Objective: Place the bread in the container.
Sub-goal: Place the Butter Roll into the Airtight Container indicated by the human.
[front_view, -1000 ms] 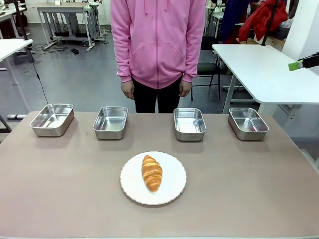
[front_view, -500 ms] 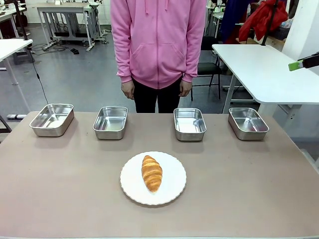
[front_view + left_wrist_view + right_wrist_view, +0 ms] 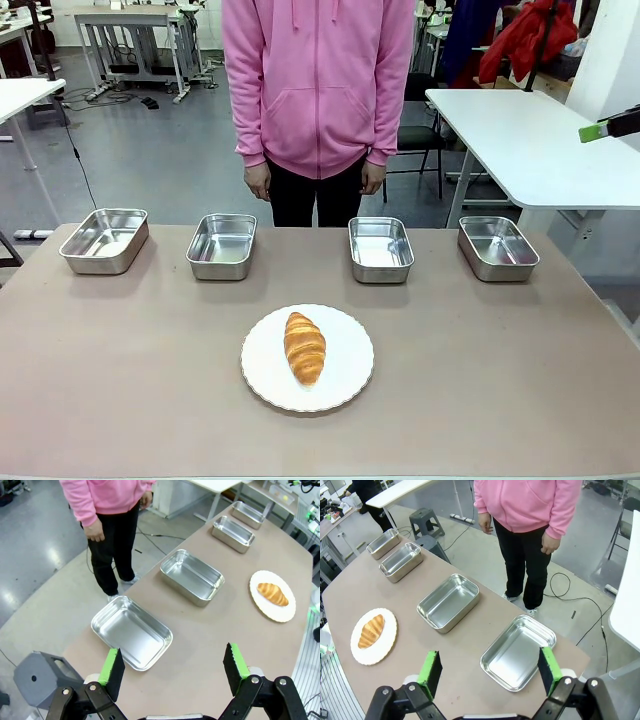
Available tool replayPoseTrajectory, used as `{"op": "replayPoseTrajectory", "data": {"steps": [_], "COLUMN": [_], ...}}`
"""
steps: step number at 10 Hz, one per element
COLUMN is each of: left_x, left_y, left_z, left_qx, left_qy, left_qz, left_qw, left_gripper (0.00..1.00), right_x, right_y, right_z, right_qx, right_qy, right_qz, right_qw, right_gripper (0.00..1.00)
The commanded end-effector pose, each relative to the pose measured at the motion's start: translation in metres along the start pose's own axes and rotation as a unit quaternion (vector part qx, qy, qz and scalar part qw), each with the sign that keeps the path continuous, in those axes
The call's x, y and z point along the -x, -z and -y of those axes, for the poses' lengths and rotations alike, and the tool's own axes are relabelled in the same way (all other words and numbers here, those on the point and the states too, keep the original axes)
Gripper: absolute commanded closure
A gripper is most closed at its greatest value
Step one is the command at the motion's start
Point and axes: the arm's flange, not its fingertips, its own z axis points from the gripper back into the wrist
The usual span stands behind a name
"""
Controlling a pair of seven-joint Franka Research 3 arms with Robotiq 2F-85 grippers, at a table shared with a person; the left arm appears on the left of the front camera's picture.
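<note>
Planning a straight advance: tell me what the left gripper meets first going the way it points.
The left gripper would probably meet bare table just beside the nearest tray; depth is unclear.

The person (image 3: 318, 90) across the tabletop seems to have drifted a touch toward picture right. The pink hoodie's (image 3: 330, 60) edge and the hanging hands (image 3: 258, 183) sit marginally further over than a second ago, though the shift is barely discernible.
</note>
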Motion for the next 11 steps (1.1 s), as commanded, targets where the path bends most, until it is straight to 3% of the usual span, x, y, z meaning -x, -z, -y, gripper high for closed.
{"op": "replayPoseTrajectory", "data": {"steps": [1, 11], "left_x": [-0.0006, -0.0006], "left_y": [-0.0020, -0.0020], "left_z": [0.0012, 0.0012], "left_qx": [0.001, 0.001], "left_qy": [0.005, 0.005], "left_qz": [0.002, 0.002], "left_qw": [1.000, 1.000], "left_gripper": [0.00, 0.00], "right_x": [0.0004, 0.0004], "right_y": [-0.0001, -0.0001], "right_z": [-0.0015, -0.0015], "right_qx": [-0.002, -0.002], "right_qy": [-0.002, -0.002], "right_qz": [0.002, 0.002], "right_qw": [1.000, 1.000], "right_gripper": [0.00, 0.00]}}
